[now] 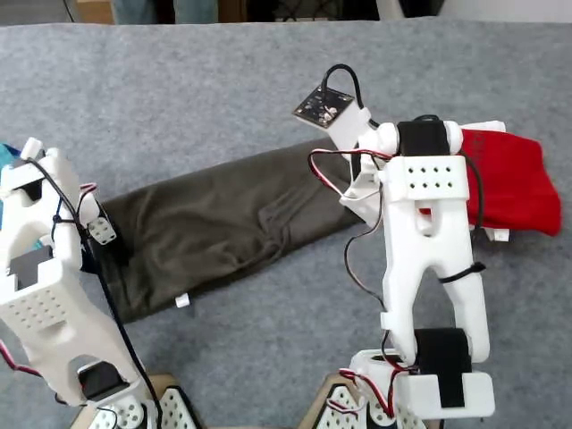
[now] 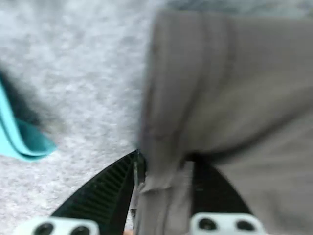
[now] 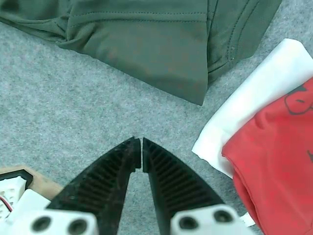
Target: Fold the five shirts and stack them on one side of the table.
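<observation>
Plain olive-grey shirt (image 1: 223,223) mid-frame; red shirt (image 1: 509,183) at rt (dark print on it); white shirt (image 3: 249,98); teal shirt (image 2: 22,144); grey tabletop (image 1: 179,89).

Long folded olive shirt (image 1: 223,223) mid-table, folded red shirt (image 1: 514,179) near its end

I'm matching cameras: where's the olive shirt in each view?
High view: olive shirt mid-table, between the arms.
Left wrist view: olive shirt pinched in the left jaws.
Right wrist view: olive shirt beyond the right jaws, near the red shirt.
Shared landmark: grey table cover.
</observation>
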Tool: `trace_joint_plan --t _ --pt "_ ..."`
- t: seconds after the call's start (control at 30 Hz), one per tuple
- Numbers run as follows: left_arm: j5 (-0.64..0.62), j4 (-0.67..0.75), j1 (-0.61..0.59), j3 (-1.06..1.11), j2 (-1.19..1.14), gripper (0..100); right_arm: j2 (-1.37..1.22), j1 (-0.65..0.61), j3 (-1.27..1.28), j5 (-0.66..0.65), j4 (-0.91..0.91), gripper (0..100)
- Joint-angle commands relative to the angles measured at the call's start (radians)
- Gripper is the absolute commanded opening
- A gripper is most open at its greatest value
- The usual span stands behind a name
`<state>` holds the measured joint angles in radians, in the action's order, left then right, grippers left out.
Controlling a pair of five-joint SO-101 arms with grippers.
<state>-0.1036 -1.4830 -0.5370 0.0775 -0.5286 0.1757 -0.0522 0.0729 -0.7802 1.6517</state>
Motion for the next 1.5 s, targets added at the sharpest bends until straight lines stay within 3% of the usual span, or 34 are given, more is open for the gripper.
trace_joint_plan --t 0.0,0.3,0.43,0.77,1.03,1.27,1.47 --pt "-0.021 0.023 -0.016 -0.005 -0.035 3 0.036 0.006 -0.008 -0.012 -0.020 1.5" --pt "0.078 -0.071 -0.085 -0.142 -0.011 3 0.039 0.008 -0.070 0.000 -0.112 1.5" --pt "0.121 -0.157 -0.116 -0.225 0.064 3 0.035 0.011 -0.140 0.081 -0.201 1.5" --pt "0.192 -0.278 0.007 -0.364 0.206 3 0.041 0.012 -0.173 0.269 -0.494 1.5" --pt "0.176 -0.276 0.329 -0.343 0.354 3 0.044 0.175 -0.173 0.258 -0.632 1.5" --pt "0.075 -0.230 0.668 -0.417 0.382 3 0.117 0.400 -0.170 0.086 -0.683 1.5" --pt "-0.023 -0.118 0.863 -0.499 0.295 3 0.145 0.545 -0.179 0.021 -0.687 1.5"
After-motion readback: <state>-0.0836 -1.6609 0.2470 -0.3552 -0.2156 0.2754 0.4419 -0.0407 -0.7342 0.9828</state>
